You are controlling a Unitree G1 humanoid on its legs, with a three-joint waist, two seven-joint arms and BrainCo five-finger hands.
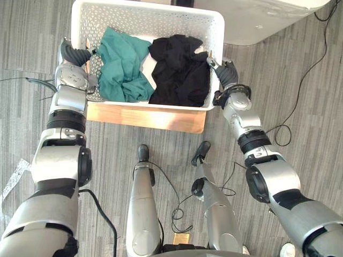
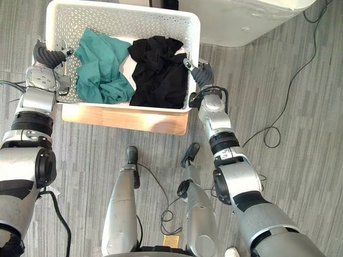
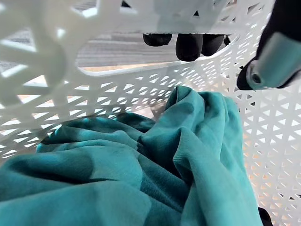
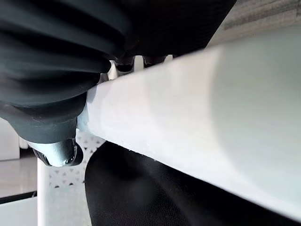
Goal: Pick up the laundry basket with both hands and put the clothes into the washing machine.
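1. Eye views: white lattice basket (image 1: 150, 10) sits on a low wooden box (image 1: 144, 116) on the floor (image 1: 300, 96); inside it, a teal cloth (image 1: 120, 64) on the robot's left and a black cloth (image 1: 179, 72) on its right, touching mid-basket; white washer (image 1: 262, 21) just beyond the basket's far right corner; left hand (image 1: 72, 53) at the left end wall, right hand (image 1: 225, 70) at the right end wall.
2. Left wrist view: dark fingertips (image 3: 188, 46) hooked through the handle slot from outside, thumb (image 3: 273, 63) inside against the lattice; left hand closing on the basket; teal cloth bunched just below.
3. Right wrist view: smooth white rim (image 4: 197, 122) crosses the view; thumb (image 4: 59, 153) on the inner side, fingertips curled over the rim; right hand closing on the basket; black cloth beneath.
4. Handling, judged: basket is stiff plastic and likely light, with smooth rims that could slip; the end slots are the sound hold; keep both ends level; the clothes are soft, limp and loose, and may spill if tipped early.
5. Writing: none legible on basket, clothes or washer.
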